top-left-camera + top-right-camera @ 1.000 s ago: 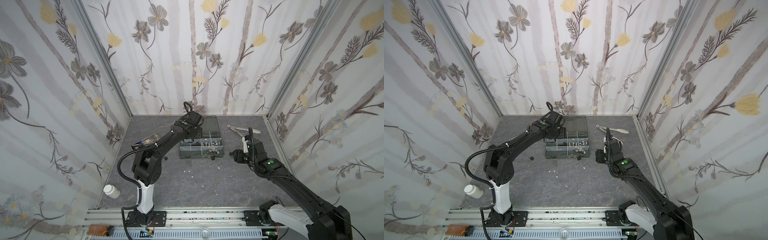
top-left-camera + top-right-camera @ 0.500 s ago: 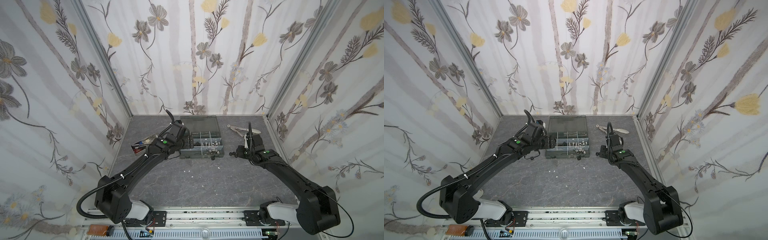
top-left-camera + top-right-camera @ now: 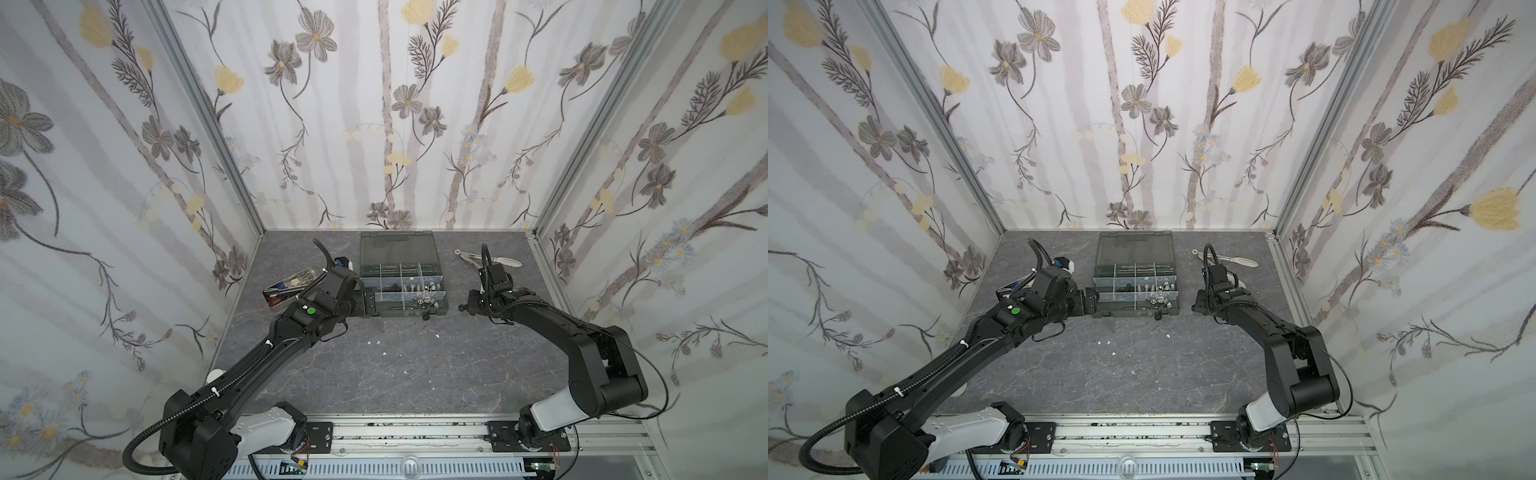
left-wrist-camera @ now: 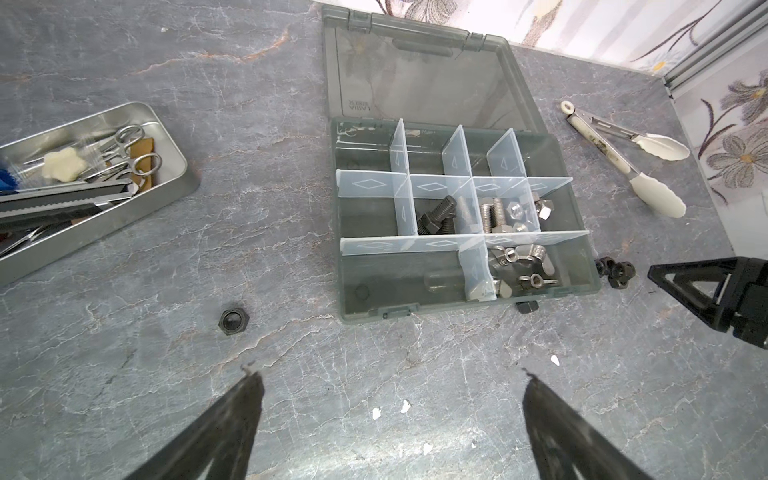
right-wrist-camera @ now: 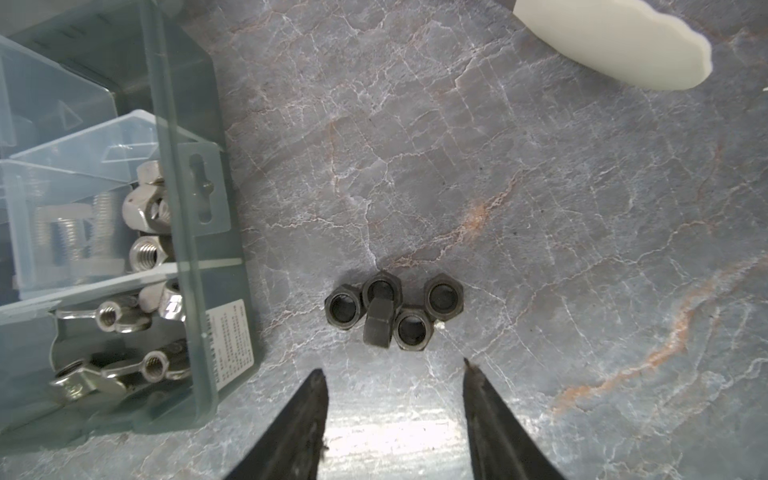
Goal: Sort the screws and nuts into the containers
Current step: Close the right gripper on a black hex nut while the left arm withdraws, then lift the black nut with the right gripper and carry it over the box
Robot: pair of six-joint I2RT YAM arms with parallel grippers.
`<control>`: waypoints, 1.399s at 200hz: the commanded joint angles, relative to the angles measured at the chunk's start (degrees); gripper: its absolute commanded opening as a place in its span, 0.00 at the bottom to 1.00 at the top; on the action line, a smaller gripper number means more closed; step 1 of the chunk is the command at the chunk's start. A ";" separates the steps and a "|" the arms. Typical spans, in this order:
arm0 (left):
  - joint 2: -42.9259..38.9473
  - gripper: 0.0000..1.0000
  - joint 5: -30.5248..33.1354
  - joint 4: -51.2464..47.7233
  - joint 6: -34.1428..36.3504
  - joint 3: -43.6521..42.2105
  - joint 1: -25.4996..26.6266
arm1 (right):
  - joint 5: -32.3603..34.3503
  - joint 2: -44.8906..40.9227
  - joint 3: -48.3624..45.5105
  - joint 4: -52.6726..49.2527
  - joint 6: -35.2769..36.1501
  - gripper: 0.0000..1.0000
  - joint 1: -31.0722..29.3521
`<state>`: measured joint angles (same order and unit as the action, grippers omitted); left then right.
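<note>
The nuts (image 5: 395, 311) still loose lie nearest: 5 black ones bunched on the worktop (image 5: 540, 208), just beside the organizer box (image 5: 199, 124) and ahead of the right pincer (image 5: 392, 368), half spread and empty. 1 lone black nut (image 4: 234, 321) waits off the box's other side before the left pincer (image 4: 389, 374), wide and empty. Beyond, the compartments (image 4: 370, 185) hold screws (image 4: 436, 216) and silver nuts (image 4: 515, 210). 1 second earlier the left arm reached over the box, jaws narrower; now it sits low, probably after a drop.

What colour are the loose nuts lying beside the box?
The nuts are black, clearest in the right wrist view.
</note>
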<state>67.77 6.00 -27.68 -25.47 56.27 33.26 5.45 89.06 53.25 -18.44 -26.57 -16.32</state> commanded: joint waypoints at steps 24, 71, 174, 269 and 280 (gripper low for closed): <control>-1.50 0.98 1.29 1.22 1.03 -0.80 -0.11 | 1.75 5.39 3.09 1.90 -1.54 0.49 -0.03; -1.10 0.99 0.38 1.67 1.49 -1.25 -0.10 | 1.84 9.08 5.97 1.68 -2.08 0.45 -0.05; -1.41 0.99 -0.11 1.77 1.76 -1.87 -0.22 | 2.32 11.72 5.98 1.52 -2.53 0.26 -1.11; -2.11 1.00 -0.11 1.84 1.58 -2.31 -0.47 | 3.18 9.05 4.84 0.38 -2.42 0.12 -1.82; -2.16 1.00 -0.16 1.84 1.57 -2.36 -0.44 | 3.35 8.72 4.71 0.26 -2.43 0.12 -2.12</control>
<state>65.93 5.72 -26.79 -24.01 54.17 32.88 7.55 98.83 58.22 -17.41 -28.45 -18.02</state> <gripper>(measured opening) 0.996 0.123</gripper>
